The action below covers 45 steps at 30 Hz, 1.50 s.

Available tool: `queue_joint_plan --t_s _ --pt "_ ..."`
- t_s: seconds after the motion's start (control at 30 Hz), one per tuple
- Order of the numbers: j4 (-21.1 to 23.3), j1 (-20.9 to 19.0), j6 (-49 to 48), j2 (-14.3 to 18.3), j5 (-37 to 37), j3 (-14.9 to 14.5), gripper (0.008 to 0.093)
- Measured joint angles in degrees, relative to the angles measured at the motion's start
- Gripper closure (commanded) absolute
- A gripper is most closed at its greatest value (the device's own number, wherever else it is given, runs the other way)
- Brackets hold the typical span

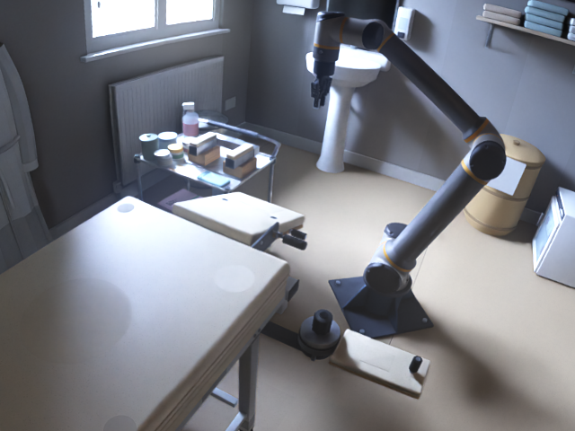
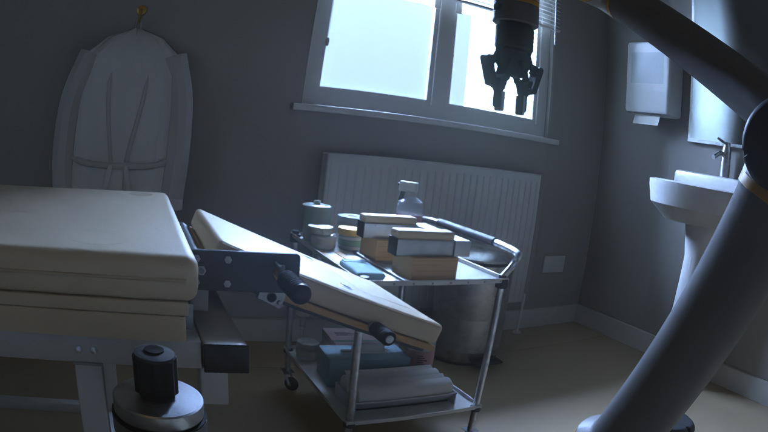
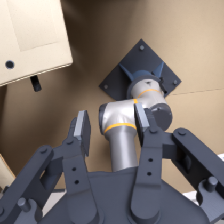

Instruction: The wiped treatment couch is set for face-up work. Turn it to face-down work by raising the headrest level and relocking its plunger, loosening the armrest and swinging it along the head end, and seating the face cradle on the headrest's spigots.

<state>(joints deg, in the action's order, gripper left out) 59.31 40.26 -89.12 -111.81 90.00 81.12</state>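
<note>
The U-shaped face cradle (image 1: 227, 157) (image 2: 413, 242), cream pad on a dark and wooden base, lies on the trolley's top shelf, well below my gripper (image 1: 319, 95) (image 2: 509, 102) (image 3: 112, 125). The gripper hangs high in the air with its fingers partly apart and holds nothing. The headrest (image 1: 239, 215) (image 2: 322, 279) (image 3: 29, 37) slopes down from the couch's (image 1: 125, 297) head end, with a black plunger handle (image 1: 293, 241) (image 2: 292, 286) on its bracket. The armrest (image 1: 378, 362) sticks out sideways near the floor beside its black clamp knob (image 1: 321, 322) (image 2: 154, 372).
The steel trolley (image 1: 209, 162) (image 2: 403, 301) stands beside the headrest, carrying jars, a bottle and a phone, with folded towels on its lower shelf. A pedestal sink (image 1: 346, 102) and a round bin (image 1: 506, 185) stand by the far wall. My base plate (image 1: 381, 304) sits near the armrest.
</note>
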Motion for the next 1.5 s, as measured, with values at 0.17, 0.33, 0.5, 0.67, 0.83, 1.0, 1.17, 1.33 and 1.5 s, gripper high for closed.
queue_joint_plan --t_s 0.17,0.33,0.5,0.67,0.83,1.0,1.17,1.33,1.5 --pt "0.0 0.0 0.0 0.0 0.0 0.0 0.0514" --pt "0.0 0.0 0.0 0.0 0.0 0.0 0.0514" --pt "0.1 -0.6 0.6 -0.1 0.0 0.2 0.0514" --pt "0.7 -3.1 3.2 -0.4 0.0 1.1 0.0514" --pt "1.9 -8.2 8.2 -0.7 0.0 2.6 0.0514" --pt "3.9 -15.8 15.8 -0.7 0.0 4.6 0.0514" --pt "6.7 -24.9 24.9 0.3 0.0 6.4 0.0514" --pt "10.0 -34.3 34.3 2.3 0.0 7.7 0.0514" --pt "13.4 -42.5 42.5 5.1 0.0 8.3 0.0514"
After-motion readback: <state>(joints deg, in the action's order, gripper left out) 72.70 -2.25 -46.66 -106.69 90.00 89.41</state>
